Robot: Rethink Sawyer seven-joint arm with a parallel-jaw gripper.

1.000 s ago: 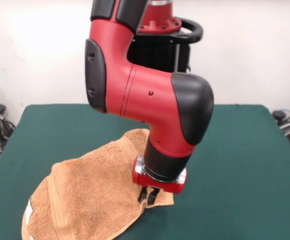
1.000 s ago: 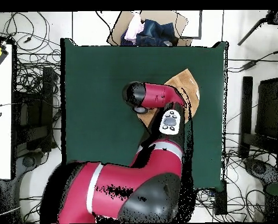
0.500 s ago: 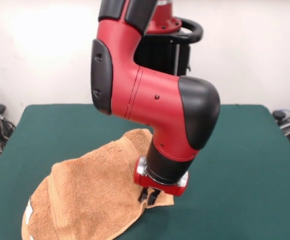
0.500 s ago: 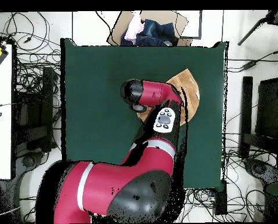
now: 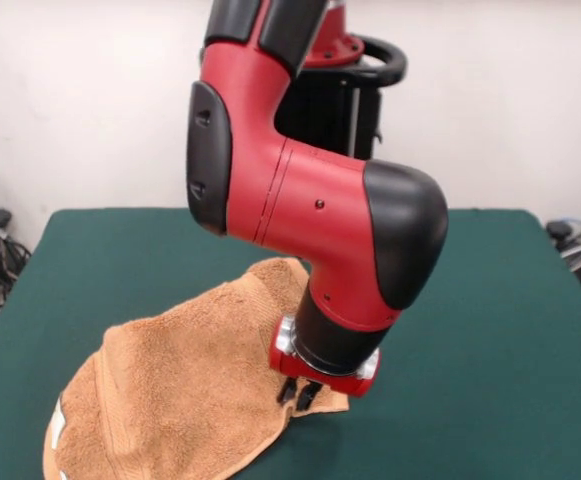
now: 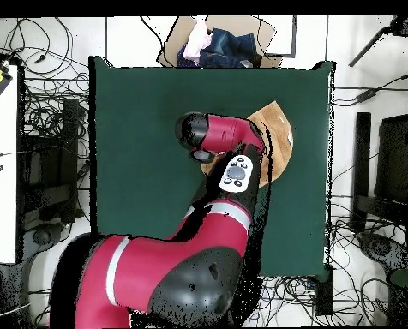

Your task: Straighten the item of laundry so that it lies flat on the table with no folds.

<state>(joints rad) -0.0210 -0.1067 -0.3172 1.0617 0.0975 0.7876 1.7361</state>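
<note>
The item of laundry, an orange-tan towel, lies rumpled on the green table, at the front left in the front view. A white tag shows on its left edge. My gripper points down at the towel's right corner, its dark fingers close together and pinching the cloth there. In the overhead view the arm covers the gripper, and only part of the towel shows beyond the arm, on the right half of the table.
A cardboard box of clothes sits past the table's far edge in the overhead view. Cables and equipment ring the table, and a white bench stands at the left.
The arm's upper links have swung slightly right in the front view. The gripper has stayed at the towel's right corner, and the towel has barely shifted.
</note>
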